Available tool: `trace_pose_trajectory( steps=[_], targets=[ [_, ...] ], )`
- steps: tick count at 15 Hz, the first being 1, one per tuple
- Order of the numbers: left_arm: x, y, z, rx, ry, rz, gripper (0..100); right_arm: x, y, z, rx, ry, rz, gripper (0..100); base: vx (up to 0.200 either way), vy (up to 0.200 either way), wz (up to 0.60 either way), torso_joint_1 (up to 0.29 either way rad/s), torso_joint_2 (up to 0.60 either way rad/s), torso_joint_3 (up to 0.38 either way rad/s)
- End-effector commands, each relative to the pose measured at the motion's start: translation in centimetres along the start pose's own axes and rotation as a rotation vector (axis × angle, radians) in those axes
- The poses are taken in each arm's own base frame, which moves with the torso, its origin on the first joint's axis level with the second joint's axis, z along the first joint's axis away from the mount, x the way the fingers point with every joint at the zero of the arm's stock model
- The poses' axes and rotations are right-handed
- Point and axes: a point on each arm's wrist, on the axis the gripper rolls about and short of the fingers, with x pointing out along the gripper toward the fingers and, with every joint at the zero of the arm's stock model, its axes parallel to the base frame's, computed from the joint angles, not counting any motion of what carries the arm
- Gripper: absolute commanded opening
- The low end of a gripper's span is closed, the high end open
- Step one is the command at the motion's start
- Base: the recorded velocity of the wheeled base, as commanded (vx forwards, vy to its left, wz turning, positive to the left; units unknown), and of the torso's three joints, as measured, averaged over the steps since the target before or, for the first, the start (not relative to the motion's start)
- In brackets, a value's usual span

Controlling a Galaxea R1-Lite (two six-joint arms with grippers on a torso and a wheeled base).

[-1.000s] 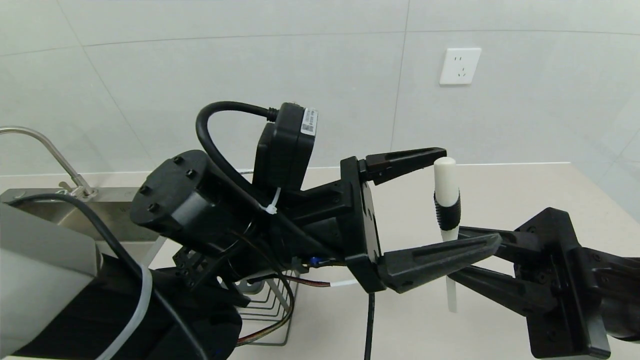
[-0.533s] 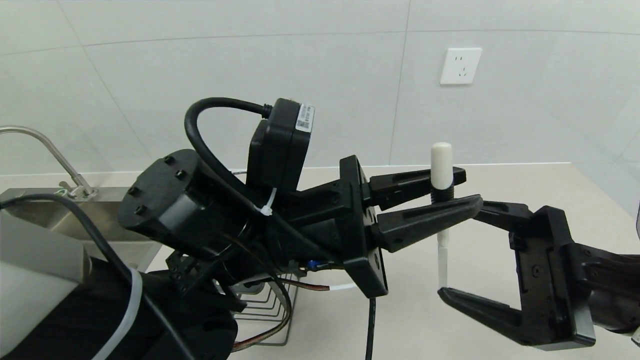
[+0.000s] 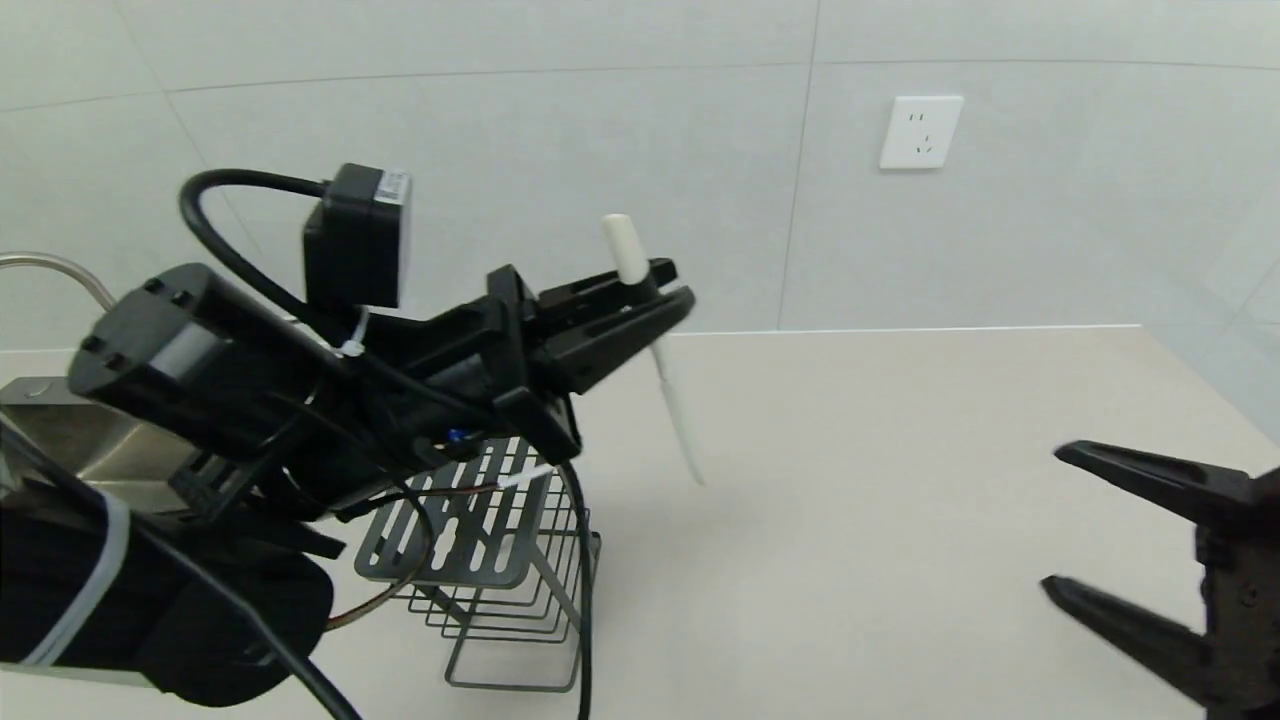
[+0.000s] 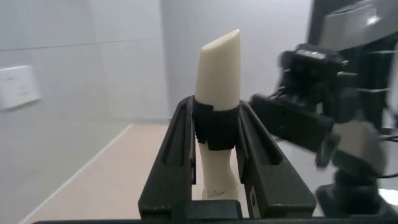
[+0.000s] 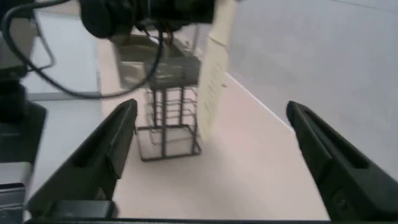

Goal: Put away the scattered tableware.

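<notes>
The wire rack (image 3: 480, 560) stands at the near left of the counter (image 3: 850, 520), under the left gripper (image 3: 640, 300) and its arm; the white utensil (image 3: 672, 410) clamped there hangs tilted just right of the rack's top; a broad stretch of counter separates it from the right gripper (image 3: 1052, 520), jaws spread, at the near right; the wall (image 3: 600, 150) closes the far side.

Your pale worktop (image 3: 900, 480) carries a wire rack (image 3: 490, 540) at its near left, with a steel sink (image 3: 40, 420) set in farther left.
</notes>
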Motion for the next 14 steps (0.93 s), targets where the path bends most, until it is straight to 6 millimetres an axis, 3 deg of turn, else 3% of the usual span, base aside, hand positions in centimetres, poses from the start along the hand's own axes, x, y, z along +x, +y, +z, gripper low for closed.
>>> trace_pose_trajectory(
  steps=[1,4,5,7,10,12,13,14],
  targets=[
    [-3.2,0.9,3.0,0.077,-0.009,0.102,0,-6.0,1.7,3.5,-0.201,-0.045,-0.244,0,0.0,0.0,0.0,0.0,0.0,0.0],
    [-5.3,1.7,6.3,0.165,0.003,0.189,0,-9.6,5.7,5.4,-0.316,-0.067,-0.352,0,0.0,0.0,0.0,0.0,0.0,0.0],
    [-5.8,1.2,6.9,0.175,0.008,0.196,0,-10.9,7.5,5.2,-0.32,-0.065,-0.36,0,0.0,0.0,0.0,0.0,0.0,0.0],
    [-6.3,0.6,7.8,0.206,0.017,0.13,0,-12.9,10.7,3.0,-0.238,0.02,-0.456,0,0.0,0.0,0.0,0.0,0.0,0.0],
    [-7.6,0.7,7.8,0.278,0.082,-0.017,0,-13.8,11.2,0.3,0.027,0.178,-0.733,0,0.0,0.0,0.0,0.0,0.0,0.0],
    [-8.7,1.0,7.8,0.304,0.114,-0.067,0,-14.5,11.6,-2.1,0.213,0.389,-0.908,0,0.0,0.0,0.0,0.0,0.0,0.0],
    [-8.9,1.2,7.7,0.321,0.117,-0.097,0,-14.9,11.9,-2.8,0.256,0.478,-0.992,0,0.0,0.0,0.0,0.0,0.0,0.0],
    [-9.0,1.2,7.5,0.325,0.117,-0.106,0,-14.8,11.7,-2.7,0.247,0.448,-0.996,0,0.0,0.0,0.0,0.0,0.0,0.0]
  ],
)
